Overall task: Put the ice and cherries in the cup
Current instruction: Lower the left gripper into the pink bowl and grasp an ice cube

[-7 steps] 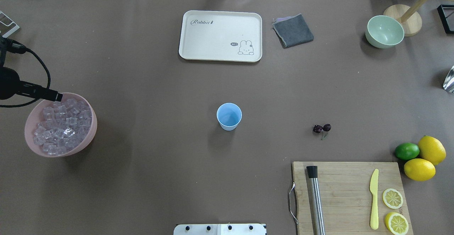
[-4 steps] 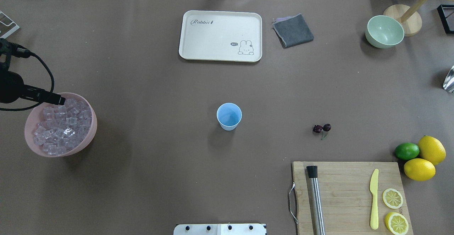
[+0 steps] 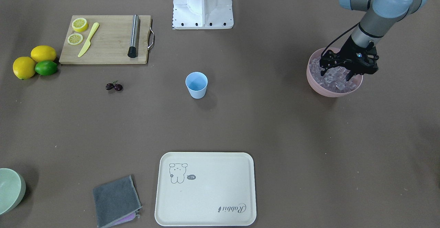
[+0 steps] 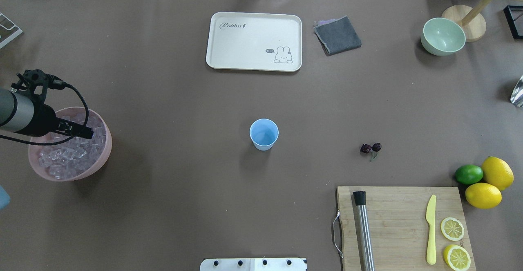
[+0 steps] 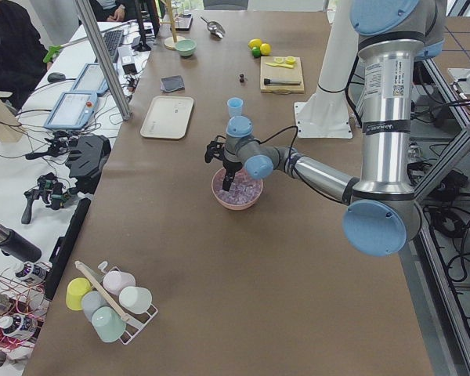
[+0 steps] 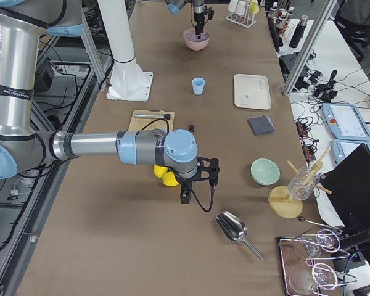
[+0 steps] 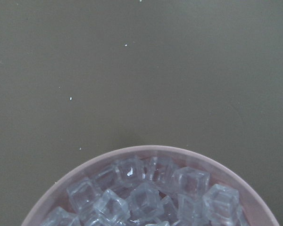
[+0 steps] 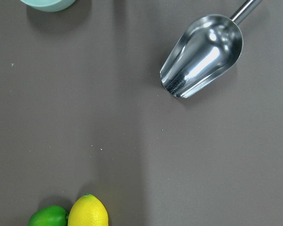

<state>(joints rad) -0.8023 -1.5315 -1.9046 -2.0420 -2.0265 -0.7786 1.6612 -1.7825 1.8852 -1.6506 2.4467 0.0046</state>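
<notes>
- My left gripper (image 3: 336, 75) hangs low over the ice (image 4: 65, 158) in the pink bowl (image 4: 104, 151), fingers spread.
- The cup (image 4: 264, 134) stands upright, well to its right.
- The cherries (image 4: 371, 148) lie farther right, beyond the cup.
- My right gripper (image 6: 200, 182): spread.

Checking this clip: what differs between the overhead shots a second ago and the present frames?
The left end effector moved from the far rim of the pink bowl inward over the ice, shifting toward the cup's side. Its jaws are open and nothing is visibly gripped. The cup and the cherries stayed where they were.
</notes>
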